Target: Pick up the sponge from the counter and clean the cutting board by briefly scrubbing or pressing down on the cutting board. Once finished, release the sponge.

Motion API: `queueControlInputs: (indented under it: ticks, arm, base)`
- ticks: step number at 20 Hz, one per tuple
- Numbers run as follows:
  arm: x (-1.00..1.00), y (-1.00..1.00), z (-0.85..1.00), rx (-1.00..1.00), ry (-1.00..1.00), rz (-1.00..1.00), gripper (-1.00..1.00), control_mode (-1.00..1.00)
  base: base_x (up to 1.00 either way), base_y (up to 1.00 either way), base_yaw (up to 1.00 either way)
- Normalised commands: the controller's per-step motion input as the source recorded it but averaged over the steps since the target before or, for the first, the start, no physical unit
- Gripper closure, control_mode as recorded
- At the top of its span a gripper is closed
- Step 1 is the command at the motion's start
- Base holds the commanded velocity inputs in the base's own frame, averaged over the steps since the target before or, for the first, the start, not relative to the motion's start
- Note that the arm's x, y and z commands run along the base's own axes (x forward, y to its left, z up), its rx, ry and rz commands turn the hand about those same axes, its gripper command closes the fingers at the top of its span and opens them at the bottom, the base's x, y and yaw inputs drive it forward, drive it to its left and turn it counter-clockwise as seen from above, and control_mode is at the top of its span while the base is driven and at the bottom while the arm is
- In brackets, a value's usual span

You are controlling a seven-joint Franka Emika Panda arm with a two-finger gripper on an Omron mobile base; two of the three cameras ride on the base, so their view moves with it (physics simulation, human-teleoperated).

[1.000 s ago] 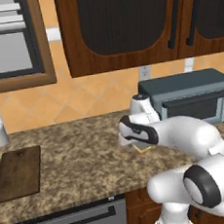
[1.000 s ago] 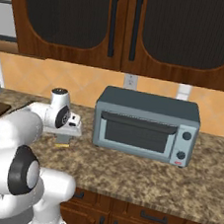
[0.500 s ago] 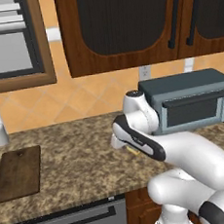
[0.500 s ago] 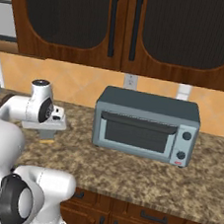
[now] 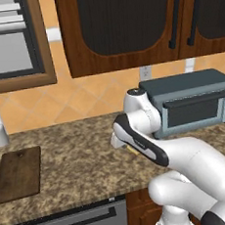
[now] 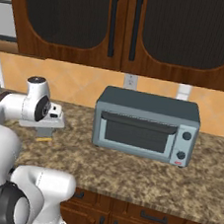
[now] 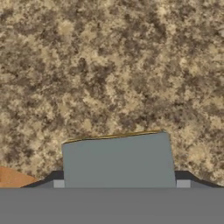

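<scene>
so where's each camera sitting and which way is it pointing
Left base view: behind the arm's left, facing forward-down at the counter, cutting board, toaster oven; arm rises lower right.
Right base view: behind its right, same counter and oven; arm lower left.
Hand view: on the hand, looking down at the sponge between the fingertips.
Both base views share the oven.

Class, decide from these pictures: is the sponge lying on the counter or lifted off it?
Lifted. The sponge sits between the claw tips, grey face toward the hand camera, and from the right it hangs under the hand, above the counter.
</scene>
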Motion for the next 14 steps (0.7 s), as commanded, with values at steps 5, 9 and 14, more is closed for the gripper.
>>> queueControlInputs:
  ticks: [5, 9, 14]
  arm:
    - [-0.01, 0.01, 0.0, 0.0, 0.0, 0.0, 1.0, 1.0]
    - [0.0, 0.0, 0.0, 0.0, 0.0, 0.0, 1.0, 1.0]
    - [0.0, 0.0, 0.0, 0.0, 0.0, 0.0, 1.0, 1.0]
  base:
    - [-0.07, 0.53, 0.0]
    - [-0.19, 0.99, 0.0]
    - [-0.4, 1.0, -0.02]
